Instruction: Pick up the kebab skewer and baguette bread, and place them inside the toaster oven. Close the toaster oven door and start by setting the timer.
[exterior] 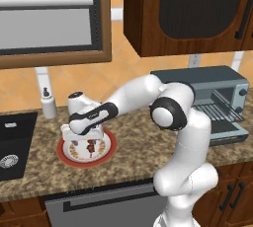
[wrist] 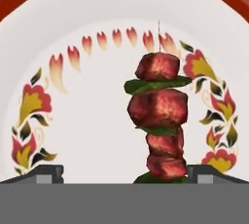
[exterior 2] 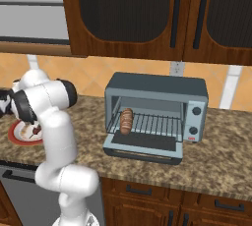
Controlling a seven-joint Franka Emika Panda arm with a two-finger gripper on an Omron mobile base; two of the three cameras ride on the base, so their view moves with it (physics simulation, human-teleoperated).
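Finger tips (wrist: 46,173) spread wide apart low over the plate (wrist: 87,135), gripper (wrist: 124,177) straddling the kebab skewer (wrist: 159,121) lying on it; best to centre, drop, pinch across the chunks; baguette bread (exterior 2: 127,121) already on the rack of the open toaster oven (exterior 2: 157,88), far right.

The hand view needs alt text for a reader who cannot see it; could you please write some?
A thin kebab skewer of dark red meat chunks and green leaves lies on a white round plate with a red rim and flower pattern. The gripper is spread wide around its near end.
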